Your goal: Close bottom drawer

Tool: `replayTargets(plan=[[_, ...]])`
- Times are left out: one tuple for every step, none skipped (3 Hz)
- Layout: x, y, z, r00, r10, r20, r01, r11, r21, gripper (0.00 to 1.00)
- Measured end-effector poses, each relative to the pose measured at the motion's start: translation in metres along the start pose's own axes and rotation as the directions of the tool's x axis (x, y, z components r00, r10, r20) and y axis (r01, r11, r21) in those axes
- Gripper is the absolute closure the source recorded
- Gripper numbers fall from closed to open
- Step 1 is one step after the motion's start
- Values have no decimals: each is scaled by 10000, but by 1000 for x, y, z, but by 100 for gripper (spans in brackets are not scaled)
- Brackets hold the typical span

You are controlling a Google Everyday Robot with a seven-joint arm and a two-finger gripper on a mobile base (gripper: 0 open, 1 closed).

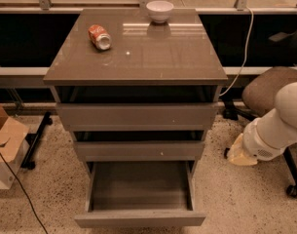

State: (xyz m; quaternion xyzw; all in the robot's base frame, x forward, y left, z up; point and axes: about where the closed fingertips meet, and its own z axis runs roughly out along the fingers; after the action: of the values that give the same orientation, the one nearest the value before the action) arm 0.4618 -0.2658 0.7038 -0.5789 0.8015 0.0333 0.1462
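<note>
A can (99,36) and bowl (159,9) are set on the desk (138,62) at top. The bottom drawer (140,219) is seen drawn out toward the lower edge, long axis left-right. The tool (239,156) is held at right; its state cannot be told.

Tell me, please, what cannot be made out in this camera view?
End effector, low right of the cabinet: its arm is cut by the right edge.
Bottom drawer: tray's rear hidden under the middle drawer.
Top drawer: inside dark under the cabinet top.
Can: label too small to read.
</note>
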Motion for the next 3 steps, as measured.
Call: replayTargets(plan=[[-2, 5, 39, 9999, -154, 26, 155, 9991, -405, 100], [-4, 14, 83, 9992, -320, 221, 339, 9951, -929, 100], [0, 30, 124, 9989, -236, 400, 294, 9881, -1510, 100]])
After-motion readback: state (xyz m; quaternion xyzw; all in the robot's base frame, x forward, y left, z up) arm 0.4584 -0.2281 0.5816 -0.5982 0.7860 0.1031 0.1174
